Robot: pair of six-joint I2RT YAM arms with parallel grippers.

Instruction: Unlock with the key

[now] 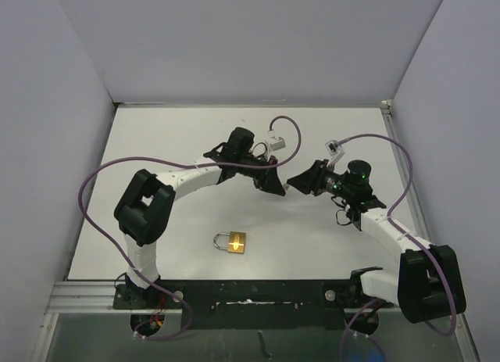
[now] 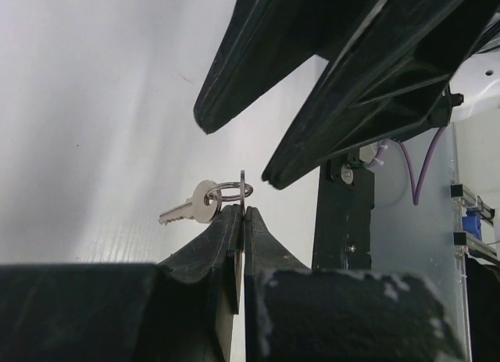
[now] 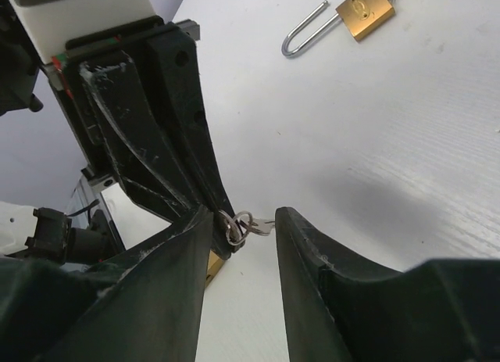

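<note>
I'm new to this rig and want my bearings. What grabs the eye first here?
Over the middle of the table, the left pincer is shut on a ring with a small key dangling, and the right pincer gapes open facing it. A brass padlock lies alone nearer the front edge.

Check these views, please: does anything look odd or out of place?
The left gripper pinches the key ring, not the key, which hangs loose to one side. The open right gripper sits around it, while the padlock lies unheld on the table, apart from both grippers.
</note>
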